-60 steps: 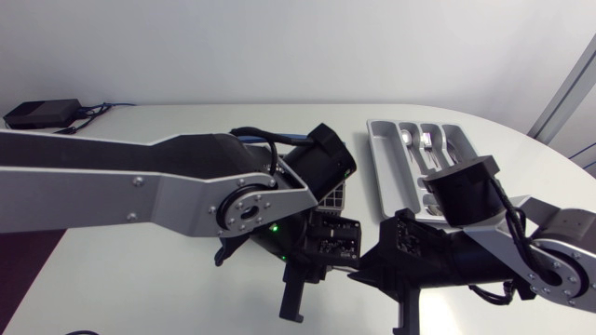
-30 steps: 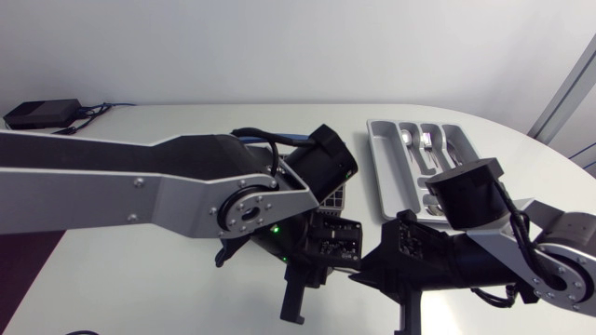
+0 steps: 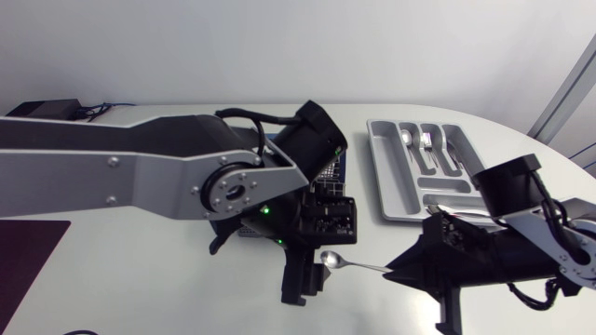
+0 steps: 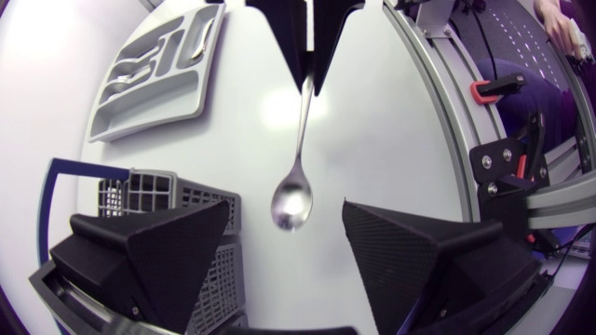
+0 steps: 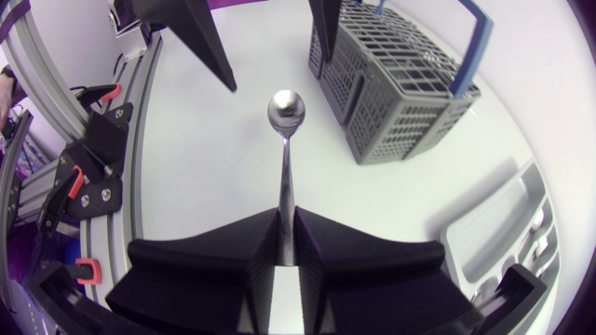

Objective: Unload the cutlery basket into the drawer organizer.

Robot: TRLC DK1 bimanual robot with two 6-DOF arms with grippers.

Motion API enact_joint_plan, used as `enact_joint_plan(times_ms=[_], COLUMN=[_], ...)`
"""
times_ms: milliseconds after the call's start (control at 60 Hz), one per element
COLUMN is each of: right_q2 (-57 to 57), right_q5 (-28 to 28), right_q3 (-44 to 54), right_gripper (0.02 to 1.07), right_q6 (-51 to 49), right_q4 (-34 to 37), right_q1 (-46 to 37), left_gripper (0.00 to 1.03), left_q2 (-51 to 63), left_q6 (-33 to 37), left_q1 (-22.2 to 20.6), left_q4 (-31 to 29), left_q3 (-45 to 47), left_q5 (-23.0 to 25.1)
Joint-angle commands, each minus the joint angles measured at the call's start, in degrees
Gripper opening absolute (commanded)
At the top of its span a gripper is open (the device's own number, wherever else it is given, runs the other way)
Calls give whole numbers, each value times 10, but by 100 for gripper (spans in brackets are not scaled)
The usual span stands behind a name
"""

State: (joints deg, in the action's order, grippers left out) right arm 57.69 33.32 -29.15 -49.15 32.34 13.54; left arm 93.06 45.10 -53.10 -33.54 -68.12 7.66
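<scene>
A silver spoon (image 3: 352, 264) hangs above the table, and my right gripper (image 3: 391, 271) is shut on the end of its handle. The spoon's bowl (image 4: 291, 201) lies between the spread fingers of my left gripper (image 3: 307, 277), which stands open and does not touch it. In the right wrist view the spoon (image 5: 286, 140) points ahead from my right gripper (image 5: 287, 244) toward the left fingers (image 5: 209, 42). The grey cutlery basket (image 5: 400, 88) with a blue handle sits beside them, largely under my left arm in the head view. The grey drawer organizer (image 3: 391, 177) holds some cutlery at the back right.
A black box (image 3: 42, 112) with cables lies at the table's back left corner. The open tabletop runs on below both grippers. Bare white tabletop (image 3: 140, 251) lies to the left of the basket.
My left gripper has opened and let go of the spoon. My right arm has drawn to the right with the spoon's handle in its gripper, which brings the spoon into view.
</scene>
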Motion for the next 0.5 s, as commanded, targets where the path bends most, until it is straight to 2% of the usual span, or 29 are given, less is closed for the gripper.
enact_joint_plan(times_ms=[0, 267, 483], right_q2=[14, 130, 272], right_q5=[26, 92, 111], right_q3=[-9, -78, -181], right_gripper=[9, 9, 9], right_q6=[-90, -317, -465], right_q4=[33, 137, 213], right_q1=[-69, -274, -396], left_gripper=[98, 98, 98], left_q2=[-24, -36, -46], left_q6=[-12, -11, -8], left_q1=[16, 32, 41], left_q4=[1, 1, 1], left_q3=[-16, -4, 3], left_q5=[6, 6, 6])
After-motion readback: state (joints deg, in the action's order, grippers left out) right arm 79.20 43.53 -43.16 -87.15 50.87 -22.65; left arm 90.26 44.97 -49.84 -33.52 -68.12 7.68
